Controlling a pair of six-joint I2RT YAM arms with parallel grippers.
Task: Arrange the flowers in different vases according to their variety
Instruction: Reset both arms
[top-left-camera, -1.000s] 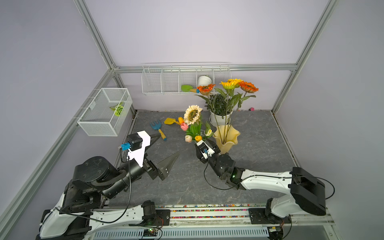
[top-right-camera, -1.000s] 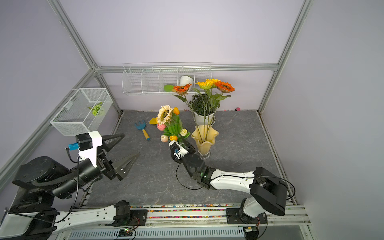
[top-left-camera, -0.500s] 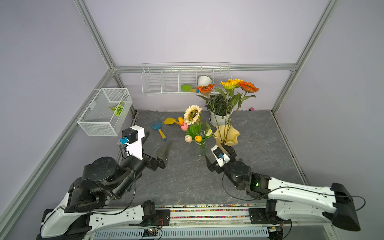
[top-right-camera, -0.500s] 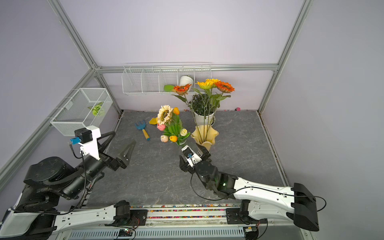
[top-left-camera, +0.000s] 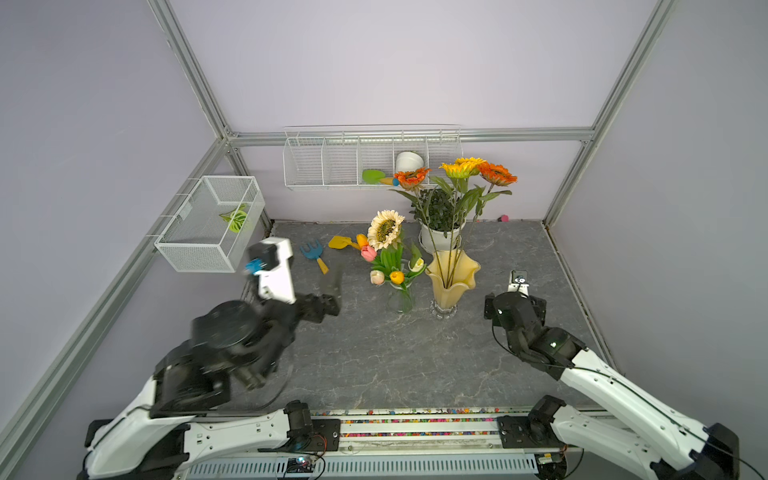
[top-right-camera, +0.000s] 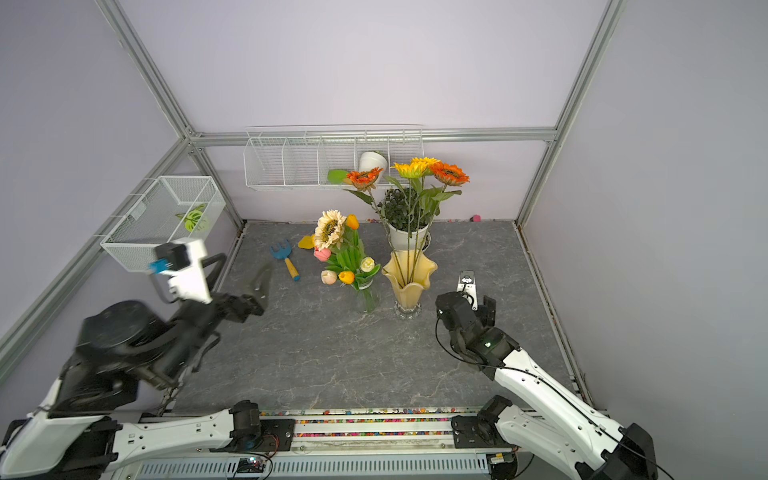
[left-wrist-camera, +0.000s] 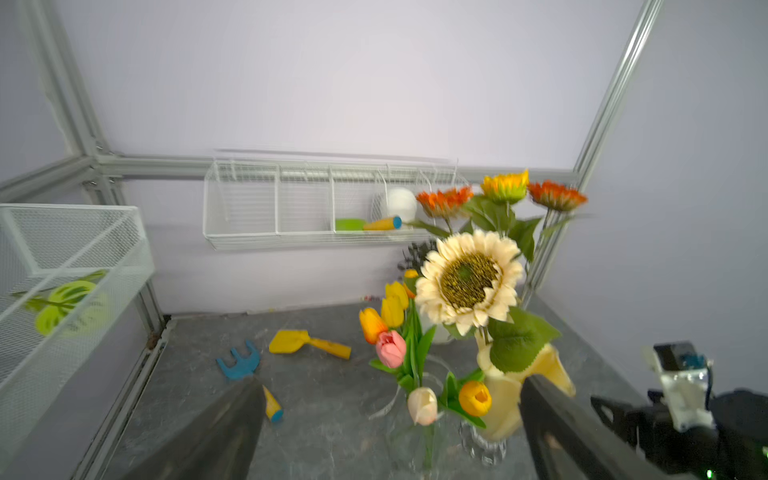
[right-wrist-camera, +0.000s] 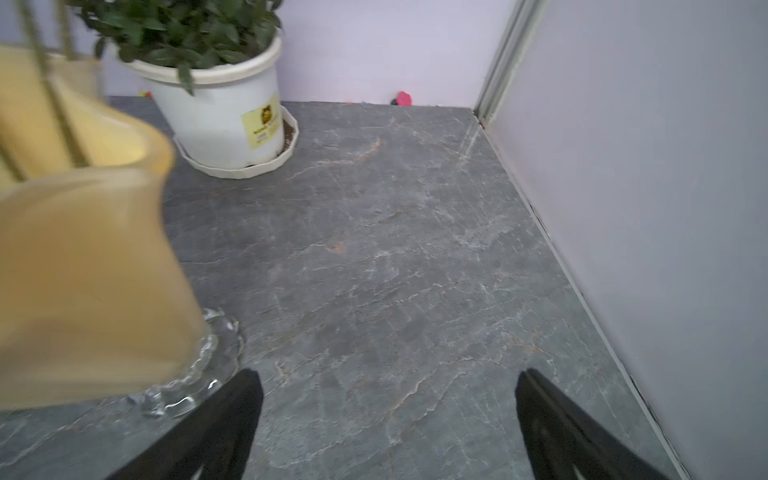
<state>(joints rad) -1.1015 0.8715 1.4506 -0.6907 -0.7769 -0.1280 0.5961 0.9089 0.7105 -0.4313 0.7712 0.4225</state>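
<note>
The left gripper (left-wrist-camera: 392, 380) gapes empty at the near left; the right gripper (right-wrist-camera: 386, 374), equally wide and empty, sits right of the tall yellow vase (top-left-camera: 451, 278) holding orange and yellow sunflowers (top-left-camera: 462, 168). Just left, the clear vase (top-left-camera: 401, 298) holds tulips (top-left-camera: 397, 276) and a cream sunflower (top-left-camera: 385, 228).

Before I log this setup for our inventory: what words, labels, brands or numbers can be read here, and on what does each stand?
Yellow sticker on the white plant pot: a dark emblem above lines of small print, too blurred to read.
No other words, numbers or signs can be read in any view.
</note>
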